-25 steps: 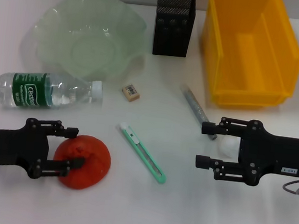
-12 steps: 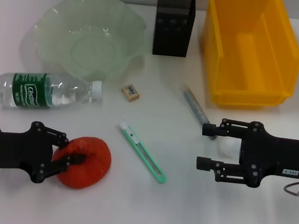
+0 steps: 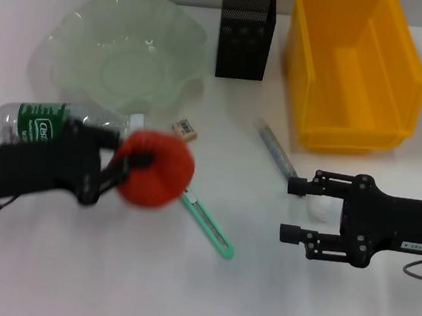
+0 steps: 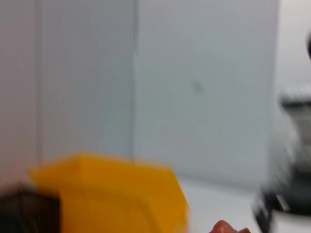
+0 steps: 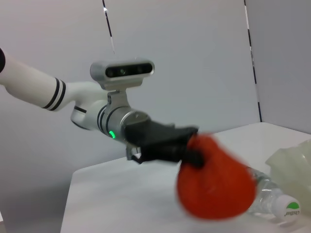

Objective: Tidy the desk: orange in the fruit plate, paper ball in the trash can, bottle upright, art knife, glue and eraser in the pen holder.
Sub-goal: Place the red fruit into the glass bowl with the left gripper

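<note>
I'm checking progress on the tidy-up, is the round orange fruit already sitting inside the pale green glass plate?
No, the round orange fruit is held by the left gripper above the table, short of the pale green glass plate.

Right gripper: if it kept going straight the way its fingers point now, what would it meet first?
The right gripper, fingers open, points across the desk toward the robot's left. The paper ball already sits between its fingers. Beyond the tips, the art knife looks like the first thing in line, though height above the desk is unclear.
</note>
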`<action>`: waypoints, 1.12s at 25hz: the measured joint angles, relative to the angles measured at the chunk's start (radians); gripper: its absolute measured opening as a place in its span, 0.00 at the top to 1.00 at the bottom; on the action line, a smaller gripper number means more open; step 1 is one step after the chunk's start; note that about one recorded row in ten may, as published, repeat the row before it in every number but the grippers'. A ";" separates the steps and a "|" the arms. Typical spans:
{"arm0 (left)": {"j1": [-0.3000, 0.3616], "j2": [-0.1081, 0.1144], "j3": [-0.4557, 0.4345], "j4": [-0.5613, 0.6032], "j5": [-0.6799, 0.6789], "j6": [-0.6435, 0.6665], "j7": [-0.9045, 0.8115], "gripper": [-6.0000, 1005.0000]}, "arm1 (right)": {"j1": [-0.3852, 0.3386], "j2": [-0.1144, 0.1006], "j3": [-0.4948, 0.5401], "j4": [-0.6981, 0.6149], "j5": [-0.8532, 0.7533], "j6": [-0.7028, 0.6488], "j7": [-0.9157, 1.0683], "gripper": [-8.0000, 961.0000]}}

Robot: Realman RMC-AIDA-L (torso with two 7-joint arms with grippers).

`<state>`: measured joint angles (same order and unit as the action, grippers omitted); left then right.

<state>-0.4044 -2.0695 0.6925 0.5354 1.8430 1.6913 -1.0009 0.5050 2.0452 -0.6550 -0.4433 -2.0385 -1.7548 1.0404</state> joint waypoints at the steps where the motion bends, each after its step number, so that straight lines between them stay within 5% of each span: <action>1: -0.006 -0.001 0.000 -0.022 -0.039 -0.003 0.013 0.85 | -0.001 0.000 0.000 0.001 0.000 0.000 -0.001 0.26; 5: -0.047 0.000 -0.001 -0.135 -0.232 -0.041 0.077 0.89 | -0.007 0.001 0.000 0.002 0.000 0.004 -0.007 0.26; 15: -0.204 -0.010 -0.002 -0.300 -0.611 -0.486 0.190 0.94 | -0.002 0.012 0.000 0.003 0.001 0.010 -0.060 0.26; 28: -0.258 -0.011 0.003 -0.340 -0.664 -0.632 0.274 0.82 | 0.000 0.016 0.000 0.004 0.000 0.014 -0.062 0.26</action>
<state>-0.6627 -2.0801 0.6953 0.1950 1.1786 1.0593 -0.7265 0.5048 2.0616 -0.6550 -0.4396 -2.0385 -1.7409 0.9786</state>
